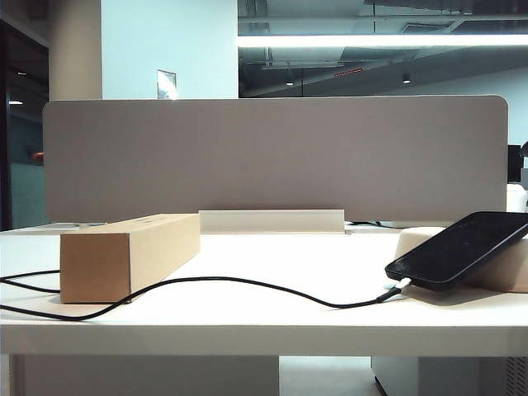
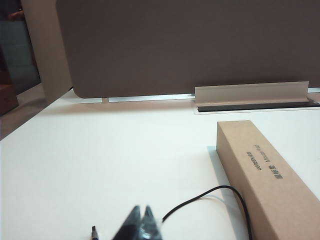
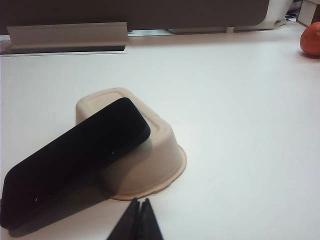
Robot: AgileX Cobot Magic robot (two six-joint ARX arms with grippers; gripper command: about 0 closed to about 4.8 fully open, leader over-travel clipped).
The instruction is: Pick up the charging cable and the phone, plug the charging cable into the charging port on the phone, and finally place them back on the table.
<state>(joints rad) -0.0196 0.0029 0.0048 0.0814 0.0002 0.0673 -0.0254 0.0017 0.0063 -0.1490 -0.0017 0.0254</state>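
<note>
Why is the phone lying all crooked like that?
The phone is not flat on the table. One end leans up on an upside-down cream tray, so it tilts, with the low end near the table. The cable looks plugged into that low end. Both grippers, left and right, are shut and empty.

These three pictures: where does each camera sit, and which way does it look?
Exterior view: low at the table's front edge, facing the grey divider; no robot parts show.
Left wrist view: above the left pincer, shut, looking at the cardboard box and charging cable.
Right wrist view: above the right pincer, shut, looking at the phone leaning on a cream tray.
Shared: exterior and left wrist both see box and cable.
</note>
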